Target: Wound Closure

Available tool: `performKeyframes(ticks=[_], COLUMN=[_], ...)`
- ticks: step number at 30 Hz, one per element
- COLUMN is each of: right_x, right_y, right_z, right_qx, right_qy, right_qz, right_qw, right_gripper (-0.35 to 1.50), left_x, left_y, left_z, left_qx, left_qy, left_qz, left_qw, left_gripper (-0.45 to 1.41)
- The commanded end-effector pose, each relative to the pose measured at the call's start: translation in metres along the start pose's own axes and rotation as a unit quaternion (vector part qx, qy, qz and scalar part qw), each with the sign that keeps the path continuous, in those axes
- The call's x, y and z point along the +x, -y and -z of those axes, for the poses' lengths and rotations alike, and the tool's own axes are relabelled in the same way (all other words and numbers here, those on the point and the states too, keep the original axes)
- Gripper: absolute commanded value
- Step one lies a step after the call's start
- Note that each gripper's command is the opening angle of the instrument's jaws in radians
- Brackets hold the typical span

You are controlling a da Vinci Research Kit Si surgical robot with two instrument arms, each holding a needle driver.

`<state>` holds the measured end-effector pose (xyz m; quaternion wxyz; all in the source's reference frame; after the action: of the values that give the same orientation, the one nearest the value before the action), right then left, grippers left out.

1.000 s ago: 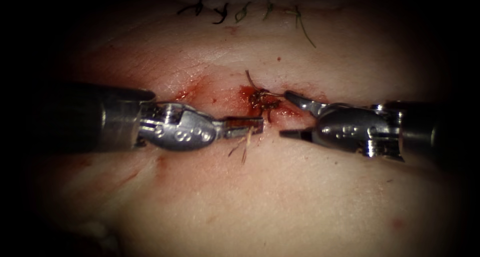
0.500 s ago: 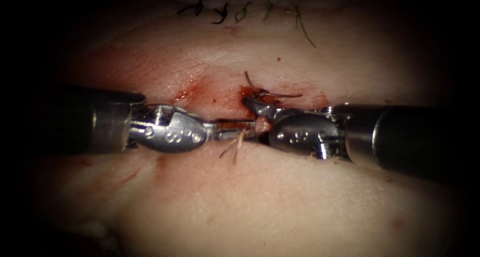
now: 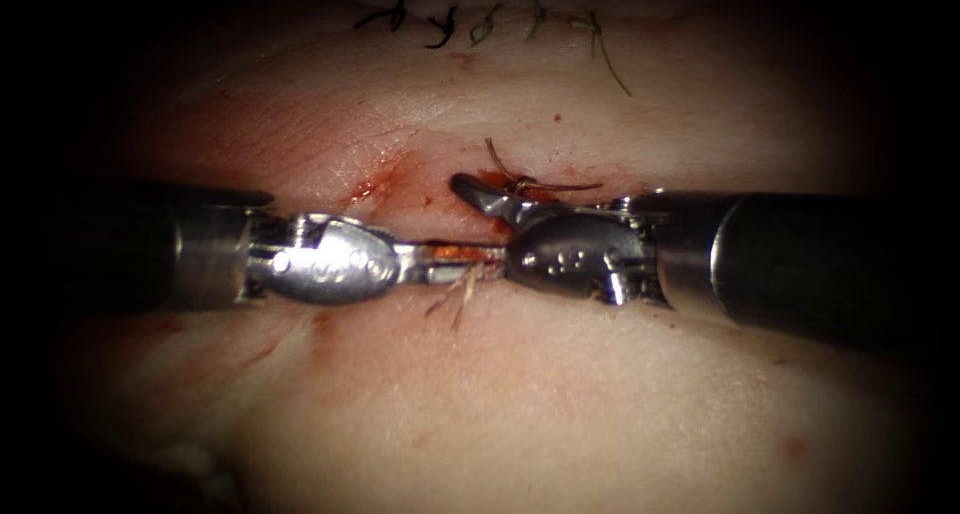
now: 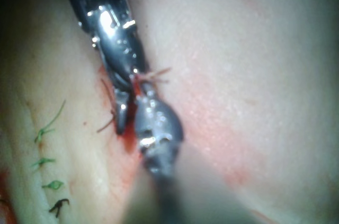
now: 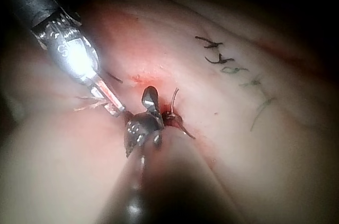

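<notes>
The tissue (image 3: 560,394) carries a thread knot (image 3: 520,184) at its cut (image 3: 365,189) (red fluid (image 3: 430,189) around it).

Endoscope view: the left tool (image 3: 470,261) has its jaws together, it seems on the frayed thread (image 3: 455,296). The right tool (image 3: 480,224) meets it with its jaws apart.

Left wrist view: the left tool (image 4: 140,89) and right tool (image 4: 128,102) meet tip to tip.

Right wrist view: one jaw of the right tool (image 5: 140,108) is raised just beside the knot (image 5: 170,117), and the other is hidden.

I judge that trimming is in hand; it calls for closing on the thread alone. Where the needle is I cannot tell.

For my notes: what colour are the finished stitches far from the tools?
Stitches: mostly green, some black; clearest in the left wrist view.
</notes>
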<state>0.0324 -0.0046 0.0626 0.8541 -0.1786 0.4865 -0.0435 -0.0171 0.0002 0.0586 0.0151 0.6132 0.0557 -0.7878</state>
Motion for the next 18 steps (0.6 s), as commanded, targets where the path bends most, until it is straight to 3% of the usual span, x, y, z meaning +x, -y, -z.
performKeyframes(ticks=[1, 11, 15, 17, 18], right_x=[0.0004, 0.0013, 0.0017, 0.0017, 0.0017], right_y=[0.0009, 0.0011, 0.0014, 0.0015, 0.0014], right_z=[-0.0009, -0.0019, -0.0021, -0.0021, -0.0021], right_qx=[0.002, 0.003, 0.010, 0.022, 0.030], right_qy=[-0.004, -0.010, -0.009, -0.003, 0.001], right_qz=[0.000, -0.002, -0.001, -0.001, -0.001], right_qw=[1.000, 1.000, 1.000, 1.000, 1.000], right_gripper=[1.36, 1.36, 1.21, 0.83, 0.30], left_x=[-0.0005, -0.0005, -0.0005, -0.0004, -0.0004], left_y=[-0.0002, -0.0001, -0.0003, -0.0003, -0.0004], left_z=[-0.0006, -0.0006, -0.0005, -0.0005, -0.0005], left_qx=[0.001, -0.001, -0.001, -0.001, 0.000], left_qy=[-0.002, -0.008, -0.012, -0.012, -0.011], left_qz=[0.003, 0.009, 0.011, 0.011, 0.011], left_qw=[1.000, 1.000, 1.000, 1.000, 1.000], left_gripper=[-0.45, -0.45, -0.45, -0.45, -0.45])
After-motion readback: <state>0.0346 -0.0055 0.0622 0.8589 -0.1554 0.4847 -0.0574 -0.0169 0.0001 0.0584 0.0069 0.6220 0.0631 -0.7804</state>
